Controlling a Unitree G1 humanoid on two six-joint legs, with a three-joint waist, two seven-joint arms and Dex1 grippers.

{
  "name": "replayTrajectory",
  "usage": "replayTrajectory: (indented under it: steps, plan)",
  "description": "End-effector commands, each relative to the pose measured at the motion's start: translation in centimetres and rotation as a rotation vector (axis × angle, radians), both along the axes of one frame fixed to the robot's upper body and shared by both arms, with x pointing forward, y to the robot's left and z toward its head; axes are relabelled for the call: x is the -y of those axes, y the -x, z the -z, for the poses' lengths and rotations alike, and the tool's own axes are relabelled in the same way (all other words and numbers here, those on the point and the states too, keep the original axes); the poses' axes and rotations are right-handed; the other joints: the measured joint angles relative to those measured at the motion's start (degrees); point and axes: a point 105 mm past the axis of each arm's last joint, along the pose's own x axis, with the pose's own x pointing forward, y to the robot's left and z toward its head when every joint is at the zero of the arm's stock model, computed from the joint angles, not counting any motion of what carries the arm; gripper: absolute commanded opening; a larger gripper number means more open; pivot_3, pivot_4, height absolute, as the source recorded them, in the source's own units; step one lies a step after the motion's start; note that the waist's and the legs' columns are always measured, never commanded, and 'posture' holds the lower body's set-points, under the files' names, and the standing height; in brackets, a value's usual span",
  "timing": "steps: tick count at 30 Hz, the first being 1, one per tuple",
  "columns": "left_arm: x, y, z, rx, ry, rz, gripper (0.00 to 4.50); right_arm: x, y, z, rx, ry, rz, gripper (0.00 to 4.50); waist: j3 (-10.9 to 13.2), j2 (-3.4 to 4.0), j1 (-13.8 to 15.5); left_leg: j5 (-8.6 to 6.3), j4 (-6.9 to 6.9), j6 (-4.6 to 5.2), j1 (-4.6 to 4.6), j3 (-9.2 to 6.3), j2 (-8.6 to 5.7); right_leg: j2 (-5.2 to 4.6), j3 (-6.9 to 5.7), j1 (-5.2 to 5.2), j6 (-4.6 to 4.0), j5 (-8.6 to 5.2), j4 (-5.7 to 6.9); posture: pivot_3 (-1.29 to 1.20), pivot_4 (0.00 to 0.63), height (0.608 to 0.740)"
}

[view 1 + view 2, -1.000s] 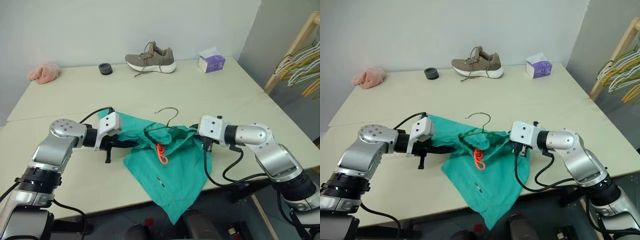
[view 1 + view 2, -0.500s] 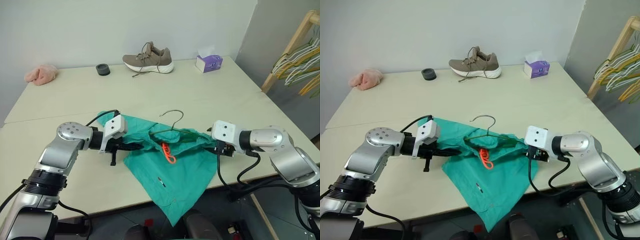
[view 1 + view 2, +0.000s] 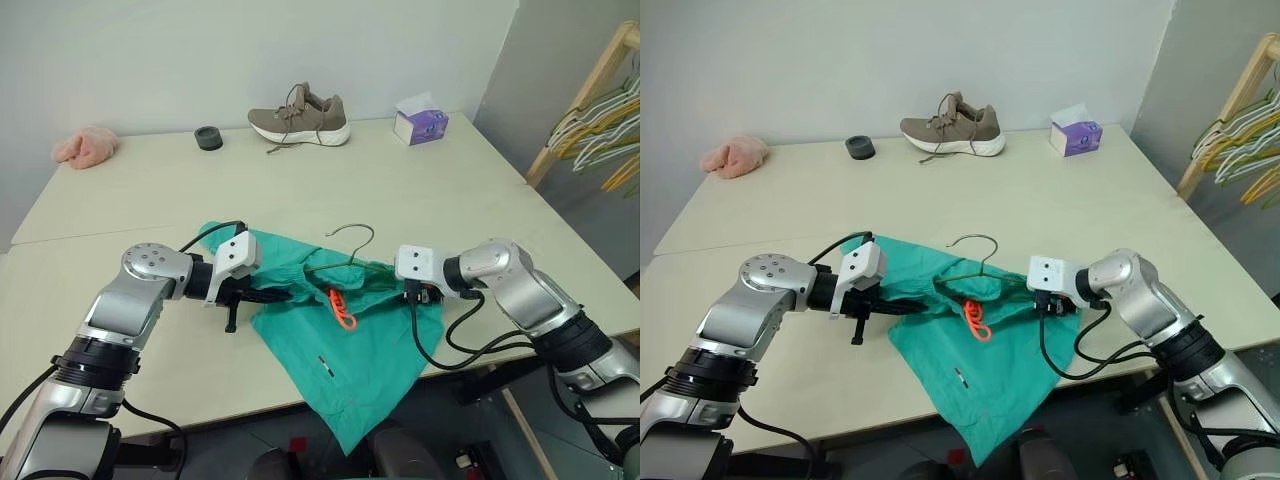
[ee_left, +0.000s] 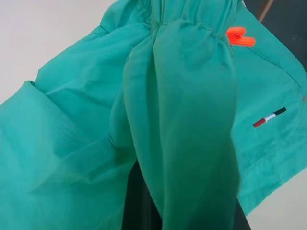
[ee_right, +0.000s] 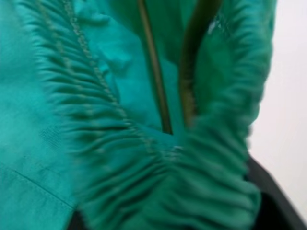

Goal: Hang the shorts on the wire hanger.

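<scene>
**Waistband going onto the hanger, left end in hand**

Head views: the shorts (image 3: pixel 340 350) lie at the near edge of the table (image 3: pixel 420 190), one leg drooping over it. The wire hanger (image 3: pixel 352 262) sits in the waistband, its hook poking out toward twelve o'clock and the orange cord (image 3: pixel 342 310) just below it. The left gripper (image 3: pixel 270 296) comes in from nine o'clock, fingers pinched together on the cloth. The right gripper (image 3: pixel 1052 306) presses into the waistband from three o'clock; its fingers are partly apart; whether they are moving I cannot tell. A shoe (image 3: pixel 300 113) sits far off at twelve (not involved).

Left wrist view: a fold of the green cloth drapes over the dark fingers, held fast, with the cord beyond it.

Right wrist view: the gathered elastic bunches round the hanger's thin wires, right at the fingers.

To do this step well, I'd judge the left side should keep its pinch steady as an anchor, while the right draws the elastic outward over the hanger's shoulder. Slow, level pulls matter, since the wire could slide out.
</scene>
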Motion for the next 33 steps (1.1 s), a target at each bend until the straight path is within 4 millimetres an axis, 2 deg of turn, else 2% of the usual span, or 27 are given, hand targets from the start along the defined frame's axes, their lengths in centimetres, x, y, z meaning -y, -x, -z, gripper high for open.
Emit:
replayTrajectory:
  steps: [1,3,6,9,13,16,19,23,25,27,29,33]
  plan:
    - [0.5,0.1,-1.3,0.059,0.02,0.02,0.0,-0.5,-0.1,-1.5,0.032,-0.014,-0.046,0.77,0.0,0.0,0.0,0.0,0.0,0.0,0.0,0.0,0.0,0.0,0.0,0.0,0.0,0.0,0.0,-0.21,0.075,0.74]
    - [0.5,0.0,-1.1,0.058,0.014,0.013,0.0,-0.6,0.1,-1.7,0.019,-0.028,-0.05,0.08,0.0,0.0,0.0,0.0,0.01,0.0,0.0,0.0,0.0,0.0,-0.01,0.0,0.0,0.0,0.02,-0.22,0.074,0.74]
    - [0.6,-0.2,-1.2,0.054,0.03,-0.001,0.0,-0.6,0.4,-1.9,0.008,-0.039,-0.051,0.01,0.0,0.0,0.0,0.0,0.01,0.0,0.01,-0.01,0.01,-0.01,-0.01,0.0,0.0,0.0,0.05,-0.22,0.073,0.74]
    - [0.6,-1.3,-2.0,0.066,0.089,-0.049,0.71,-0.5,0.8,-2.1,-0.022,-0.07,-0.032,0.0,0.0,0.0,0.0,0.0,0.02,0.0,0.01,-0.01,0.01,-0.01,-0.02,0.0,0.0,0.01,0.05,-0.23,0.07,0.74]
    - [-0.1,-2.1,-2.6,0.076,0.132,-0.108,1.9,-0.3,1.6,-2.0,-0.073,-0.105,0.006,0.0,0.0,0.0,0.0,0.0,0.05,0.0,0.0,-0.02,0.0,-0.01,-0.03,0.0,-0.01,0.01,0.08,-0.24,0.07,0.74]
    - [-2.0,-3.1,-4.1,0.112,0.209,-0.202,2.77,0.3,2.4,-1.5,-0.136,-0.153,0.079,0.0,0.0,-0.01,-0.1,0.0,0.05,0.0,0.0,-0.02,0.01,-0.02,-0.03,0.0,-0.01,0.01,0.08,-0.25,0.07,0.74]
    - [-3.9,-3.1,-4.4,0.117,0.207,-0.249,2.77,0.7,3.1,-1.2,-0.2,-0.212,0.167,0.0,0.0,-0.01,-0.3,0.0,0.05,-0.01,0.01,-0.04,0.05,-0.07,-0.03,0.0,-0.01,0.01,0.1,-0.25,0.07,0.74]
    - [-7.9,-5.1,-4.8,0.224,0.16,-0.431,2.77,2.1,3.9,-0.5,-0.308,-0.287,0.345,0.0,0.0,-0.02,-0.3,0.0,0.04,-0.01,0.04,-0.05,0.04,-0.21,-0.07,0.0,-0.01,0.01,0.15,-0.25,0.073,0.74]
    - [-8.5,-5.3,-4.7,0.244,0.139,-0.439,2.77,3.0,4.3,-0.3,-0.364,-0.343,0.445,0.0,0.0,-0.02,-0.2,0.0,0.05,-0.01,0.03,-0.05,0.02,-0.23,-0.08,0.0,-0.01,0.01,0.14,-0.25,0.076,0.74]
    - [-7.5,-4.8,-4.6,0.224,0.164,-0.395,2.77,3.8,4.9,-0.1,-0.42,-0.406,0.541,0.0,0.0,-0.02,0.1,0.0,0.04,-0.01,-0.01,-0.03,0.01,-0.27,-0.08,0.0,-0.01,0.01,0.09,-0.25,0.08,0.74]
    - [-5.5,-3.8,-4.3,0.177,0.205,-0.313,2.77,5.1,5.1,0.3,-0.437,-0.466,0.66,0.0,0.0,-0.04,0.2,0.0,0.04,-0.01,-0.06,-0.01,-0.03,-0.35,-0.1,0.0,-0.01,0.01,0.04,-0.25,0.087,0.74]
    - [0.4,-0.9,-4.1,0.081,0.314,-0.115,2.77,8.3,7.1,1.5,-0.468,-0.569,0.906,0.0,0.0,-0.04,0.5,0.0,0.04,-0.01,-0.21,-0.02,-0.11,-0.53,-0.14,0.01,0.02,0.0,-0.03,-0.27,0.104,0.74]
